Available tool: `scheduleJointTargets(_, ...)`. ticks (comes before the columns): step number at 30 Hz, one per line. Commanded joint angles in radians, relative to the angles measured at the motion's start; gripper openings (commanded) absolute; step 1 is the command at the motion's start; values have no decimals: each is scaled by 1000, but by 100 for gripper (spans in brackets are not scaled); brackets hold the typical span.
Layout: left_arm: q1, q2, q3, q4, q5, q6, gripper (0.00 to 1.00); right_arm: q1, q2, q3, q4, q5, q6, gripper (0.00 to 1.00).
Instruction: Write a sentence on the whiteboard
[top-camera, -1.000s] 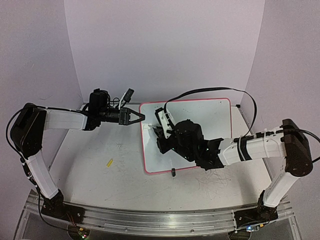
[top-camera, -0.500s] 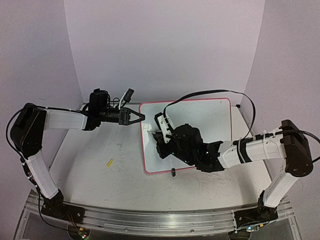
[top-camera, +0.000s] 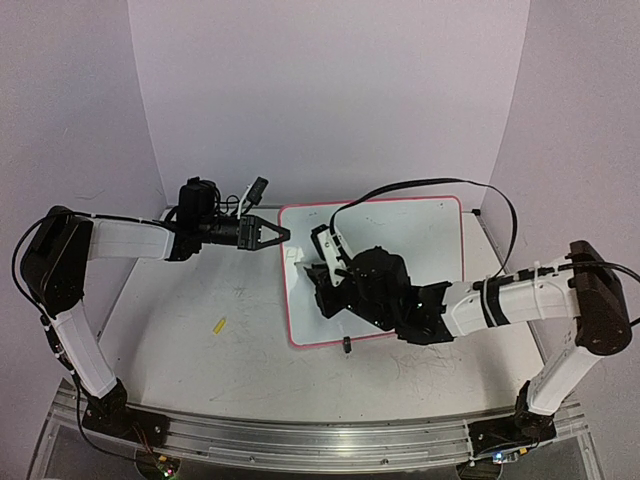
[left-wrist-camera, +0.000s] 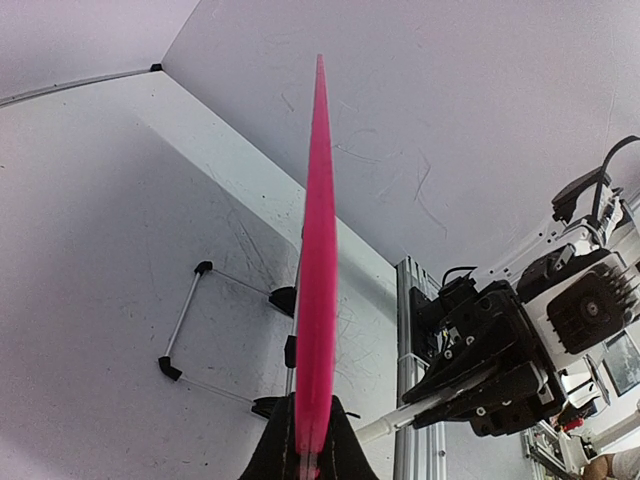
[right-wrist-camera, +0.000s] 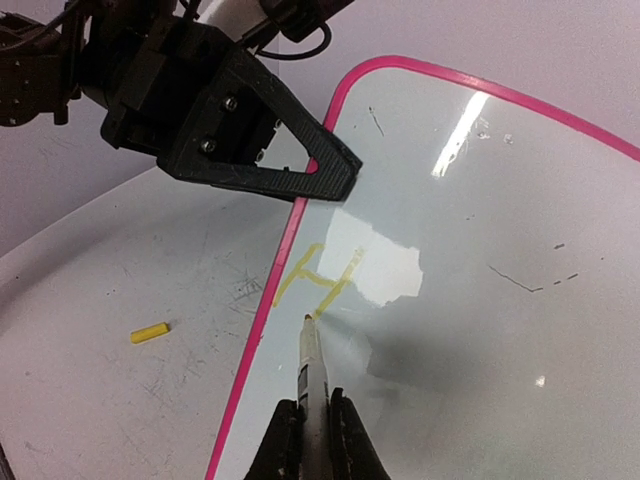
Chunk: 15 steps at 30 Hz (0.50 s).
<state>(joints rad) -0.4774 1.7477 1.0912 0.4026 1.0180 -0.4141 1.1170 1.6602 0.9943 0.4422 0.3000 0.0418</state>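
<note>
Left gripper pinches one whiteboard by its rim; right gripper pinches one marker, one yellow letter just ahead.

**Two arms in white and black**

The left arm and right arm look alike: white tubular links between bulky black joint housings, each on a black base. A thin black cable runs along the right arm, and another hugs the left arm's shoulder housing. The left gripper has matte black, triangular open-frame fingers set with small silver screw heads. The right gripper has slim black fingers.
</note>
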Motion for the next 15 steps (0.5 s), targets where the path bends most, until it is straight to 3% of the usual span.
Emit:
scheduleJointTargets(1,-10,-47,4,28,45,-6,0,-8,-66,-13,48,5,-5,0)
scheduleJointTargets(15,-11,-43,5,28,46,-6,0,-21,-16,-8,66,87,5,0)
